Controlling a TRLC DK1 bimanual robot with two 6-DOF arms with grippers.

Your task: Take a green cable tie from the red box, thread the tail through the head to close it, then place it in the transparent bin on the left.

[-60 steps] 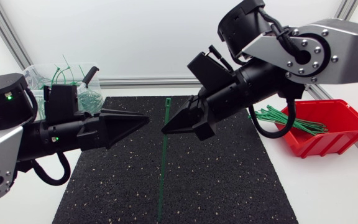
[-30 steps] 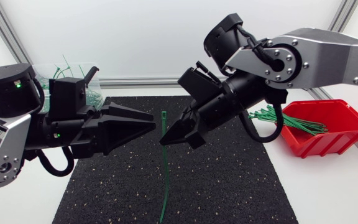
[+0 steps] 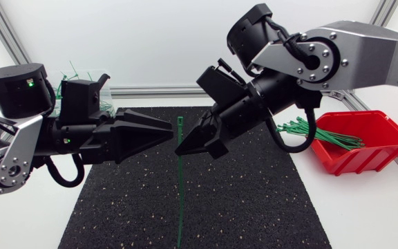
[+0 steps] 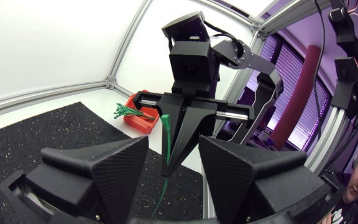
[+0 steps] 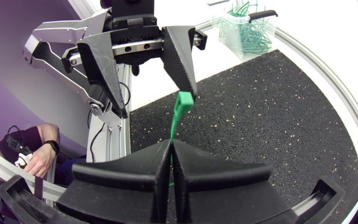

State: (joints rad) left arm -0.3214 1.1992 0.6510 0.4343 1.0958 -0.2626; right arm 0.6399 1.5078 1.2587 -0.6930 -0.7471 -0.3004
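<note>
My right gripper (image 3: 179,148) is shut on a green cable tie (image 3: 179,173) above the middle of the black mat. The tie hangs upright, its head (image 5: 182,102) sticking up above my right gripper (image 5: 169,147) and its tail trailing down toward the mat's front edge. My left gripper (image 3: 167,131) points at the tie's head from the left and is open, tips just short of it. In the left wrist view the cable tie (image 4: 165,127) stands ahead of the gap between the open fingers (image 4: 129,155). The red box (image 3: 365,142) lies at the right. The transparent bin (image 3: 81,86) is at the back left.
A black mat (image 3: 254,200) covers the table's middle. More green cable ties (image 3: 320,133) lie in the red box and stick out over its left rim. The transparent bin (image 5: 244,28) holds several closed ties. My left arm partly hides it in the head view.
My left gripper has swung right and up, closing on the tie's head, with its fingers a little wider. My right gripper has shifted slightly left with the tie.
</note>
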